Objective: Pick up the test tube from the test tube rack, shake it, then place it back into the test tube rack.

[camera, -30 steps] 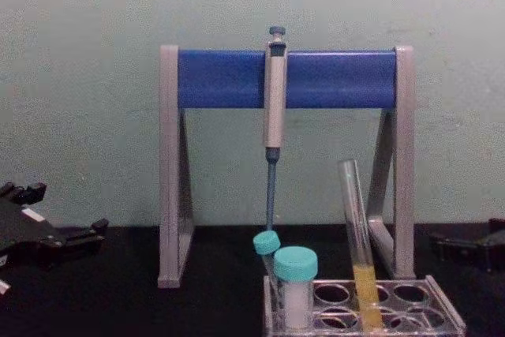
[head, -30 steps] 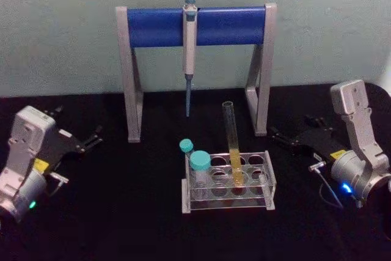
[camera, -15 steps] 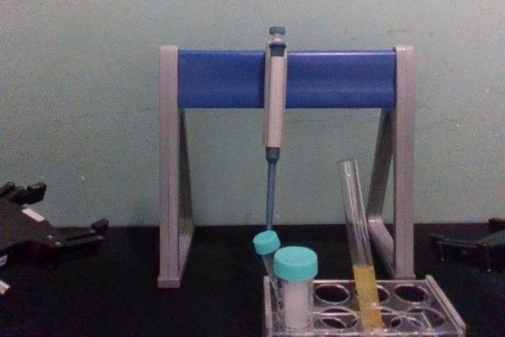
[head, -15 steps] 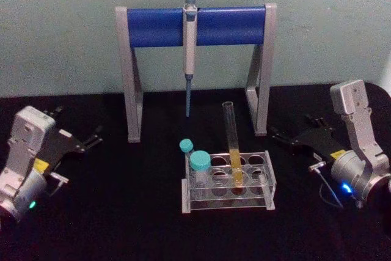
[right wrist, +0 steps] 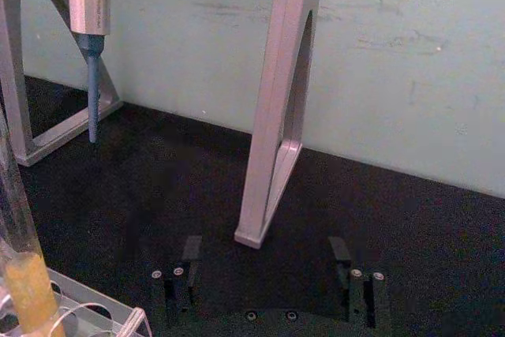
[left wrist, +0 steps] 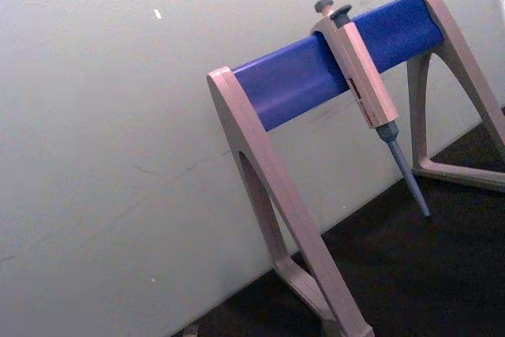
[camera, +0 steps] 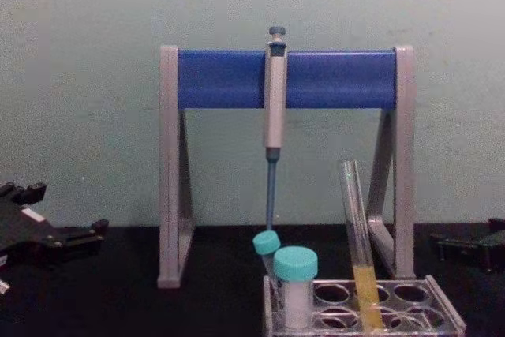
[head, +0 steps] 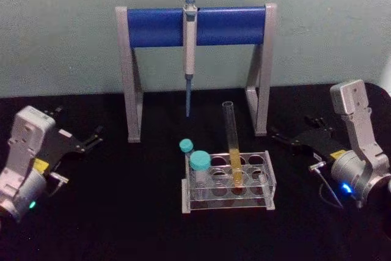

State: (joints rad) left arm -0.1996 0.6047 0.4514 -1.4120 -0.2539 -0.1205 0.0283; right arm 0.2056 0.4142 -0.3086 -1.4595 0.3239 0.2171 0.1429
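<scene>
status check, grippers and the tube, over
Left gripper and right gripper open, empty, flanking the low clear plastic rack. Long clear glass tube with yellow liquid racked, untouched. Nothing blocking.

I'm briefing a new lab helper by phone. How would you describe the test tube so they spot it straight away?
Find the tall grey-and-blue pipette stand at the back; just in front of it sits the low clear test tube rack. The test tube stands in the rack's middle, leaning slightly. Unlike the two teal-capped containers at the rack's left end, it is long, uncapped clear glass with yellow-orange liquid at the bottom.
</scene>
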